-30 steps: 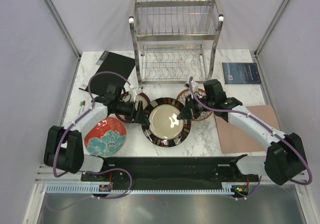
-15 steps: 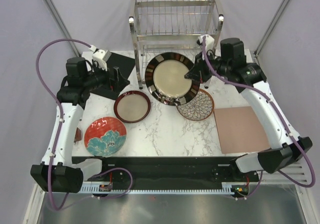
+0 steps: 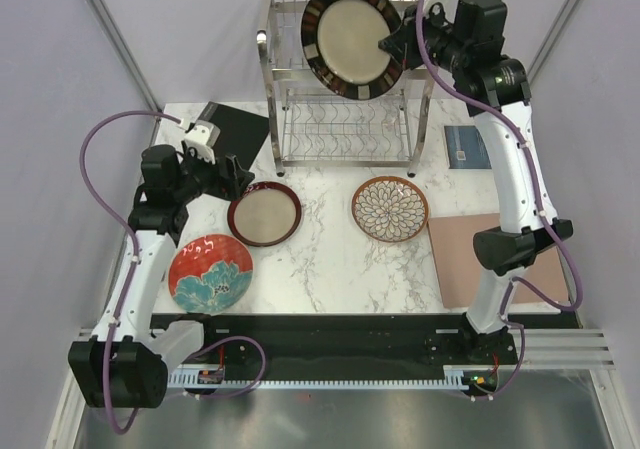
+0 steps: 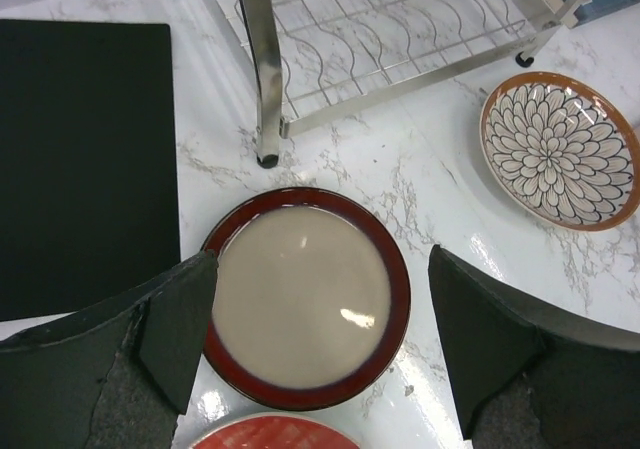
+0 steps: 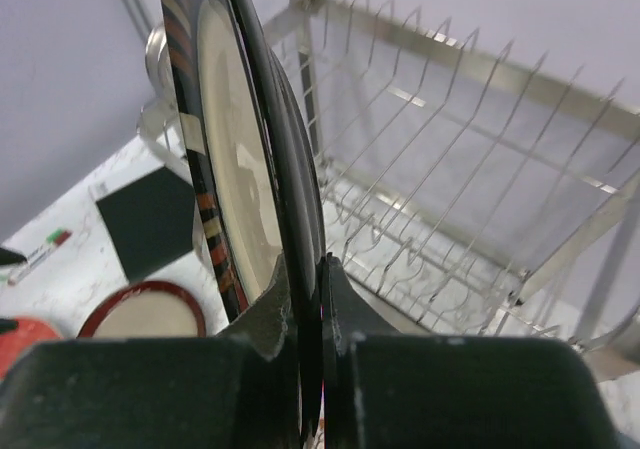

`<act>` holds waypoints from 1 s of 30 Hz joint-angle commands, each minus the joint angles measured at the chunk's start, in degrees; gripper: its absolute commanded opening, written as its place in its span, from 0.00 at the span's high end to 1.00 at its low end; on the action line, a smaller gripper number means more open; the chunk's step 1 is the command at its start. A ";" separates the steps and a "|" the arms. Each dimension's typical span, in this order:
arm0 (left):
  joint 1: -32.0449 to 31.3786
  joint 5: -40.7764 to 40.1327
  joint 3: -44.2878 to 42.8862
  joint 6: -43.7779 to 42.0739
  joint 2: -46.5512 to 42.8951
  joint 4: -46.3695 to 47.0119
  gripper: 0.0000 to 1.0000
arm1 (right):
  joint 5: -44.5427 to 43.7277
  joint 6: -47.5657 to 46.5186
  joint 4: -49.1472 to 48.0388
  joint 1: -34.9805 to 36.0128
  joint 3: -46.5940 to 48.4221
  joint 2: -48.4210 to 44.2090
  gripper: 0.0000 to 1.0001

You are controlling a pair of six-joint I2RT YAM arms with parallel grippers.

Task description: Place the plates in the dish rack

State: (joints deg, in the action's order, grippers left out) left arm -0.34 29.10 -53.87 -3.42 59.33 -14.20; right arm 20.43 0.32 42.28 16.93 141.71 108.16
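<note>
Our right gripper [image 5: 308,269] is clamped on the rim of the black-checked plate [image 3: 350,39], holding it on edge above the top tier of the dish rack [image 3: 268,79]. Our left gripper [image 4: 318,324] gapes wide and holds nothing, above the dark-red rimmed plate [image 4: 305,299]. The brown petal plate [image 3: 390,209] and the red flowered plate [image 3: 210,272] lie flat on the table [image 3: 330,259].

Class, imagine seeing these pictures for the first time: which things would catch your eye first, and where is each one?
The black-checked plate stands out first: pinched by its rim in the right arm's fingers, it is held high at the top of the dish rack. Lower down, the left arm's fingers stand open above the dark-red-rimmed plate, flat on the marble table.
</note>
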 commanded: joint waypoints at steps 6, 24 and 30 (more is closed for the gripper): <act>0.25 1.92 -0.88 8.16 7.46 7.60 0.09 | -20.45 5.15 -23.98 -2.60 3.22 -5.06 1.00; 0.16 -0.54 -2.74 9.83 14.41 9.10 0.14 | -66.55 -19.47 -56.26 10.49 -12.16 -4.63 1.00; 0.16 -1.06 -0.80 11.07 14.15 11.73 0.14 | -70.26 -21.58 -51.97 10.58 -6.28 0.37 1.00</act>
State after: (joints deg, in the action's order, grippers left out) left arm -0.34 28.58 -55.44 5.52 73.89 -6.70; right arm -45.15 -18.37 -0.95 28.05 127.87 106.80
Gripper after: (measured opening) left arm 0.859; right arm 0.070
